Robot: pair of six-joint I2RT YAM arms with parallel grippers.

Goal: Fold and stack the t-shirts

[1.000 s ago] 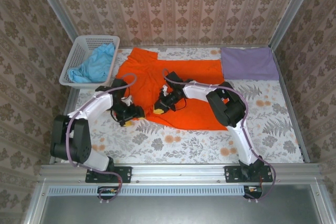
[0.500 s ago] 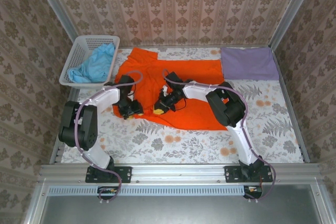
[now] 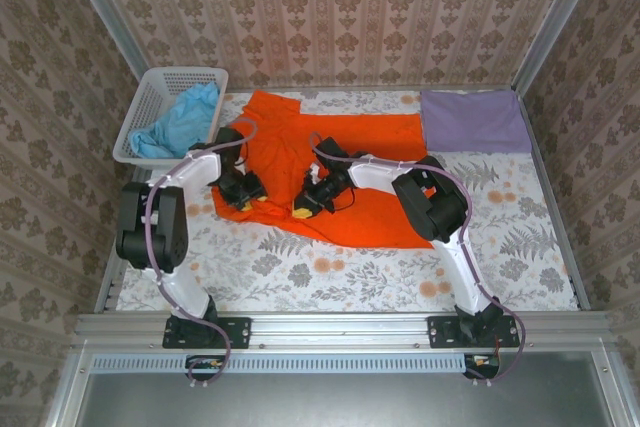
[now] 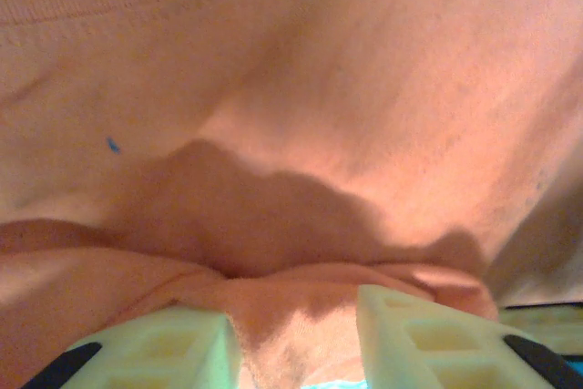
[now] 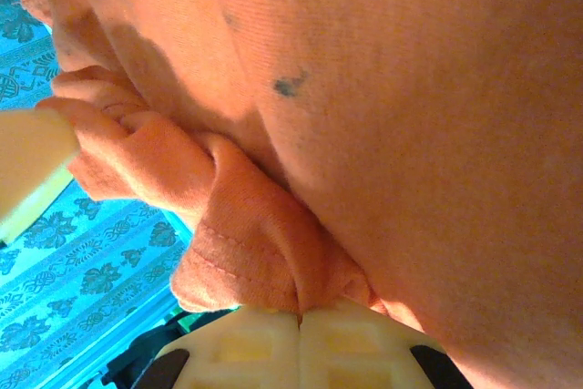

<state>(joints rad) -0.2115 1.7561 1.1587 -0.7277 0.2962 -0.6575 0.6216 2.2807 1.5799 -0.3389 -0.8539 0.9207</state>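
The bright orange t-shirt lies spread across the middle of the table. My left gripper sits at its near-left edge. In the left wrist view a bunched fold of the orange t-shirt fills the gap between the pale fingers, and the left gripper is partly open around it. My right gripper is at the shirt's near hem, and in its own view the right gripper is shut tight on a folded hem of the orange t-shirt. A light blue t-shirt lies crumpled in the basket. A lavender t-shirt lies folded at the back right.
The white lattice basket stands at the back left corner. The floral tablecloth is bare along the near side and at the right. Patterned walls close in the table on three sides.
My left gripper has moved back onto the orange shirt's edge and is partly open around a fold of it. The right gripper has stayed put, still shut on the hem.
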